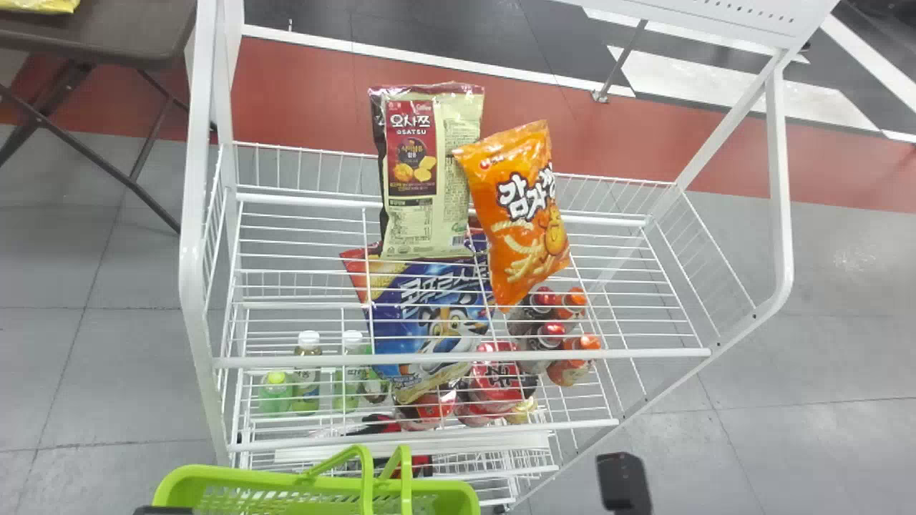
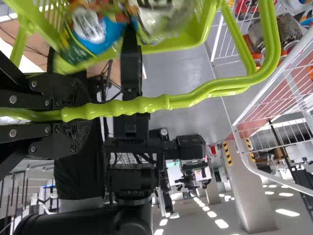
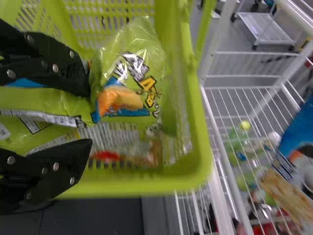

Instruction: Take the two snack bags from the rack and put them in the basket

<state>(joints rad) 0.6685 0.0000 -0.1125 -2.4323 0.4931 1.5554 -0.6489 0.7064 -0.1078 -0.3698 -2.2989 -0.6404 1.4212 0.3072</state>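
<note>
At the head view's bottom edge, a dark part of my left gripper (image 1: 163, 511) shows beside the green basket (image 1: 322, 486). A black part of my right gripper (image 1: 624, 483) stands right of the basket. In the left wrist view, my left gripper (image 2: 80, 115) is shut on the basket handle (image 2: 142, 105). The right wrist view has my right gripper (image 3: 91, 117) open over the basket (image 3: 199, 161), fingers apart around a green snack bag (image 3: 44, 105). A clear-and-green bag (image 3: 132, 73) lies just past the fingertips. The rack holds a cream-and-maroon bag (image 1: 429, 172), an orange bag (image 1: 517, 214) and a blue bag (image 1: 429, 307).
The white wire rack (image 1: 458, 357) stands in front, its long front rail close behind the basket. Green bottles (image 1: 306, 379) and red-capped bottles (image 1: 551, 332) stand on its lower level. A brown table (image 1: 107, 43) is at the back left.
</note>
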